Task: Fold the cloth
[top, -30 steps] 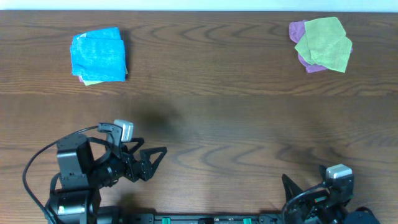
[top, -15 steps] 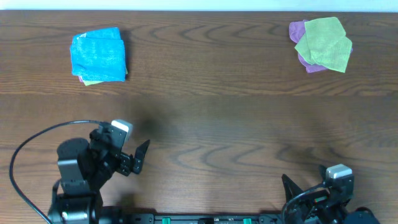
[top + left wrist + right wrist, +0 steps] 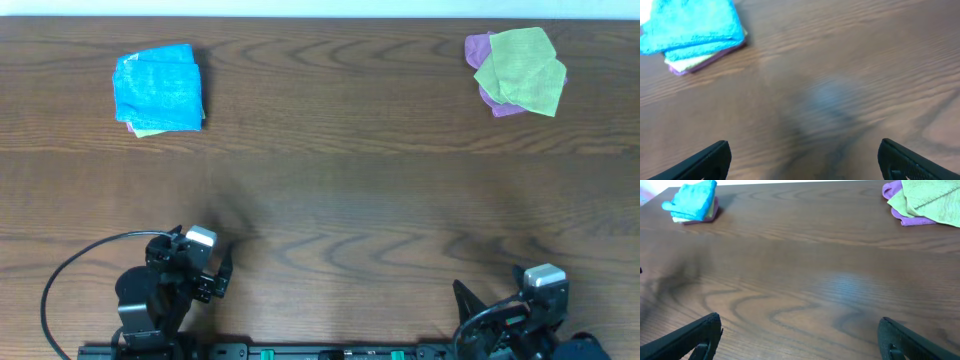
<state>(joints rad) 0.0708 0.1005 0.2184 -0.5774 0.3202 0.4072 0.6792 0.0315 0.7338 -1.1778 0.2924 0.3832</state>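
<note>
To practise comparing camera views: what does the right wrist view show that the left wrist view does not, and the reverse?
Only the right wrist view: a lime-green cloth lying on a purple cloth, and the right end effector, open. Only the left wrist view: the left end effector, open. Both: the blue cloth, folded on top of a small stack, and the wooden table.

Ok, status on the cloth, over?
Left end effector open, empty. Right end effector open, empty. Blue cloth folded atop other cloths, far left. Path clear.
</note>
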